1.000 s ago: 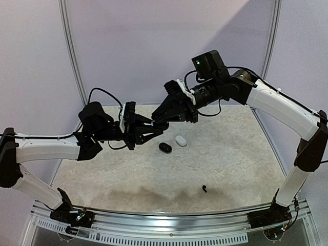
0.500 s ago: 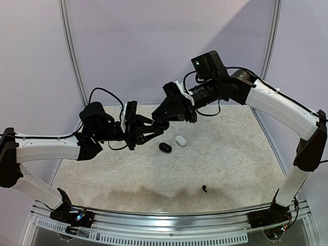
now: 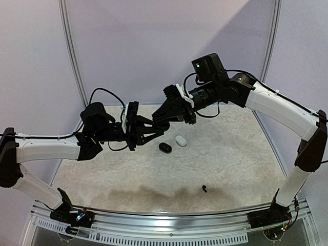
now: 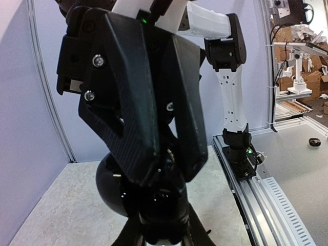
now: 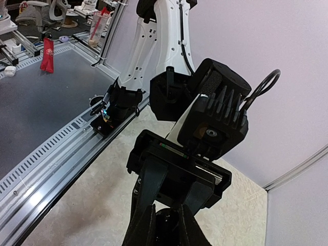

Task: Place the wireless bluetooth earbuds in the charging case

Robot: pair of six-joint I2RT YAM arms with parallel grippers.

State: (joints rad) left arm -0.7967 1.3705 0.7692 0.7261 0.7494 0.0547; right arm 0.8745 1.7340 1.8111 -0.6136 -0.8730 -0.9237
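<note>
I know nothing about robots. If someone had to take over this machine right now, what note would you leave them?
Left gripper: shut, raised above the table, apparently on a dark round case.
Right gripper: jaws nearly together, tips at that case; any bud between them is hidden.
On the table: black case and white case side by side; one black bud lies loose near the front.
Done: no seated bud can be seen.
Left: probably finish this insertion, then fetch the loose bud.
</note>
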